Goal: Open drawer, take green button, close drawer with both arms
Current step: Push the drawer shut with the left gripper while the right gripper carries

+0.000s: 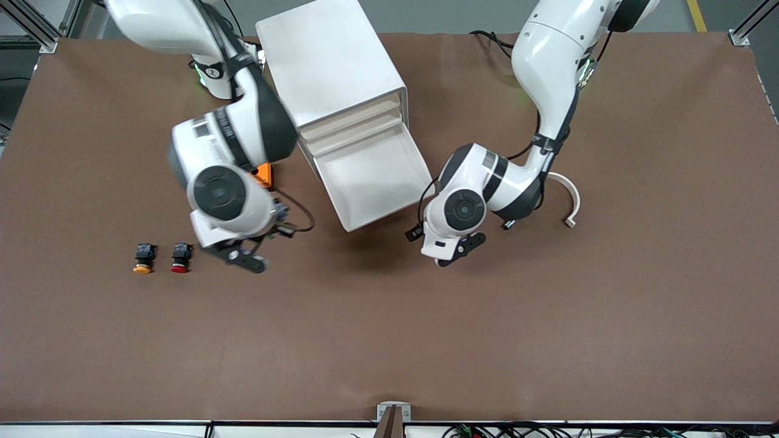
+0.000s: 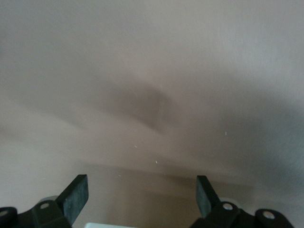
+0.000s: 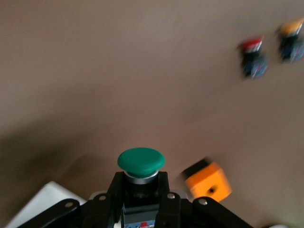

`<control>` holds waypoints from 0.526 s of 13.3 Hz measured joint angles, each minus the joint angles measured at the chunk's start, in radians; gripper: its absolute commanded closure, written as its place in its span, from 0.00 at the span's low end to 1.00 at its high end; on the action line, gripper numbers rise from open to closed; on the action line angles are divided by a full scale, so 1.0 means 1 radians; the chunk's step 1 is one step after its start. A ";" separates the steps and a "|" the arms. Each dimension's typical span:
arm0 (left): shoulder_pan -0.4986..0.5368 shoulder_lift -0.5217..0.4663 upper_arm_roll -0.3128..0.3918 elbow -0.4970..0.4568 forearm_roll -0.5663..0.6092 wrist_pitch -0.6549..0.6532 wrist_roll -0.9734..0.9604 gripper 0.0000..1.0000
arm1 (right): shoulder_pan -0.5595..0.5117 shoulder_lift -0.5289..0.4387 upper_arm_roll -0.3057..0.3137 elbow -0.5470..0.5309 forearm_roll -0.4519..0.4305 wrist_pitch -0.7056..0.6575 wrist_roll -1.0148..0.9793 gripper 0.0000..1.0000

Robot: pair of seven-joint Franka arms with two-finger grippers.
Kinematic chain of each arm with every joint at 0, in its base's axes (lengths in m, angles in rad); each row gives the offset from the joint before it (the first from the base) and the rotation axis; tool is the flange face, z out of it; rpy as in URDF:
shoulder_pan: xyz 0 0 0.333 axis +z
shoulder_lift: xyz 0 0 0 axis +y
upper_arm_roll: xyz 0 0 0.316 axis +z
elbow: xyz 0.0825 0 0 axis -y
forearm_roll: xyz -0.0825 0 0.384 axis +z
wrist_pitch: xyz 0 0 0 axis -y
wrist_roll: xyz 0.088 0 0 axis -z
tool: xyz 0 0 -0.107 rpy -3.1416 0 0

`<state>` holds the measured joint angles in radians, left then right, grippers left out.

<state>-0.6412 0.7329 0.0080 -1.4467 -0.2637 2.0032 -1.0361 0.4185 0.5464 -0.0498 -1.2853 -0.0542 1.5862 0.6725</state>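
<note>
A brown table (image 1: 548, 340) carries a white cabinet (image 1: 331, 73) standing near the arms' bases, its bottom drawer (image 1: 374, 176) pulled well out toward the front camera and showing a bare white floor. The right arm (image 1: 225, 152) reaches down beside the cabinet, toward its own end of the table, partly covering a small orange box (image 1: 263, 174). The left arm (image 1: 541, 97) bends down at the drawer's other flank, with a curved white piece (image 1: 569, 201) lying on the table beside it. The left gripper (image 1: 457, 250) hangs over bare table just past the drawer's front corner, its fingers (image 2: 76, 197) spread wide apart with nothing between them. The right gripper (image 1: 243, 255) is over the table near the red button (image 1: 180, 257) and yellow button (image 1: 143, 258), and its jaws are closed on the green button (image 3: 141, 164), cap facing the wrist camera.
</note>
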 measured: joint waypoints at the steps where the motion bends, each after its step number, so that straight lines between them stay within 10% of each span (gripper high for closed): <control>1: -0.021 0.009 -0.001 -0.001 0.000 0.011 0.000 0.00 | -0.043 0.004 0.000 -0.004 -0.022 0.020 -0.108 0.87; 7: -0.073 0.020 -0.008 -0.002 0.002 0.018 0.026 0.00 | -0.206 0.039 0.001 -0.150 -0.064 0.276 -0.439 0.87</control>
<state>-0.7138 0.7525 0.0000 -1.4487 -0.2621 2.0209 -1.0104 0.2123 0.5850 -0.0485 -1.4349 -0.1182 1.8622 0.2339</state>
